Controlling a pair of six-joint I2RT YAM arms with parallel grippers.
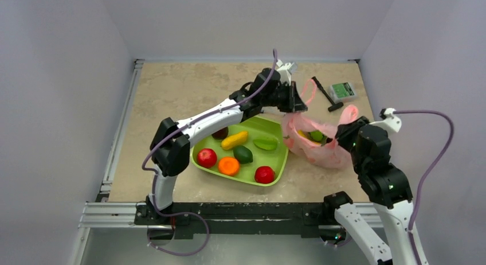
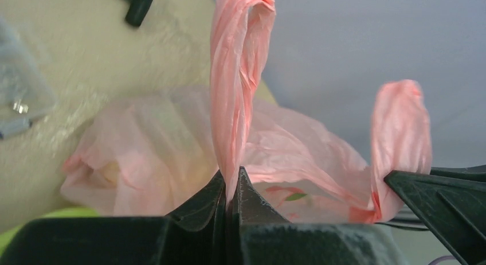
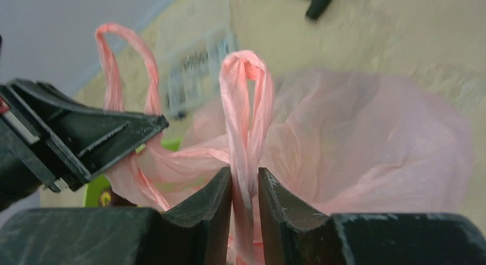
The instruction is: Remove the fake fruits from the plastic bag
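Left tool [image 2: 232, 182] is clamped tight on one loop handle of the bag [image 1: 322, 152]; the pink strip stands straight up out of the closed jaws. Right tool [image 3: 245, 180] is pinched on the other handle, jaws nearly together with only the plastic between them. Each wrist view shows the other tool's fingers at its own handle. The bag sits on the worktop [image 1: 172, 93] just right of the tray [image 1: 279, 172], its mouth held apart between the two tools. Inside the mouth, top view: a yellow fruit [image 1: 303, 134] and a green fruit [image 1: 317, 136] side by side, partly hidden by plastic. Can't make out other fruit in the bag; wrist views show only faint shapes through the film.

The tray holds two red fruits, an orange one, a stubby yellow one, a dark green one, a light green one and a dark one under the left arm. Far right on the worktop: black T-bar [image 1: 326, 94] and clear box [image 1: 344, 91], apart from the bag.
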